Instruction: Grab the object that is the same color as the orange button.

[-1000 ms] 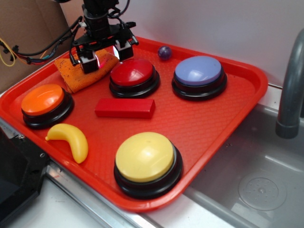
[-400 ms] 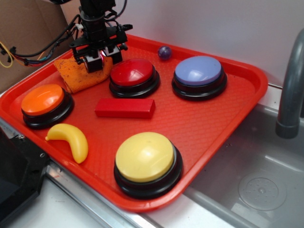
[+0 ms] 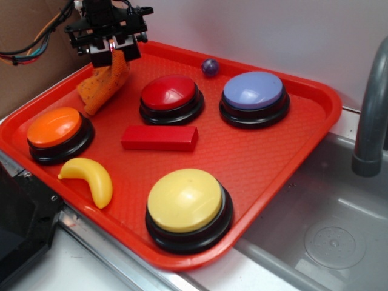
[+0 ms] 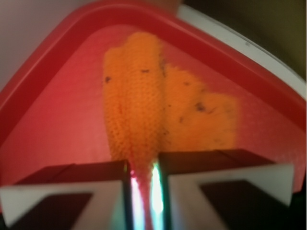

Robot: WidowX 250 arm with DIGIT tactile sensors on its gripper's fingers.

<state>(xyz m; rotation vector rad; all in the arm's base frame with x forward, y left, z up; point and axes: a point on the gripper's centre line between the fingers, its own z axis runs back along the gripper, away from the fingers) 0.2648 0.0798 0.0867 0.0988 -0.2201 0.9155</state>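
The orange knitted cloth (image 3: 103, 85) with dark specks hangs from my gripper (image 3: 112, 56) at the tray's back left corner, one end lifted and the lower end still resting on the tray. In the wrist view the cloth (image 4: 144, 110) runs up between the two fingers, and my gripper (image 4: 144, 191) is shut on a pinched fold of it. The orange button (image 3: 54, 127) with its black base sits on the tray's left side, in front of the cloth and apart from it.
On the red tray (image 3: 285, 157) stand a red button (image 3: 170, 94), a blue button (image 3: 253, 92) and a yellow button (image 3: 185, 201), with a red block (image 3: 159, 137), a yellow toy banana (image 3: 91, 179) and a small purple ball (image 3: 210, 66). A sink (image 3: 327, 230) and grey tap (image 3: 370, 121) are on the right.
The gripper closed on the cloth, then rose, pulling one end of the cloth up off the tray.
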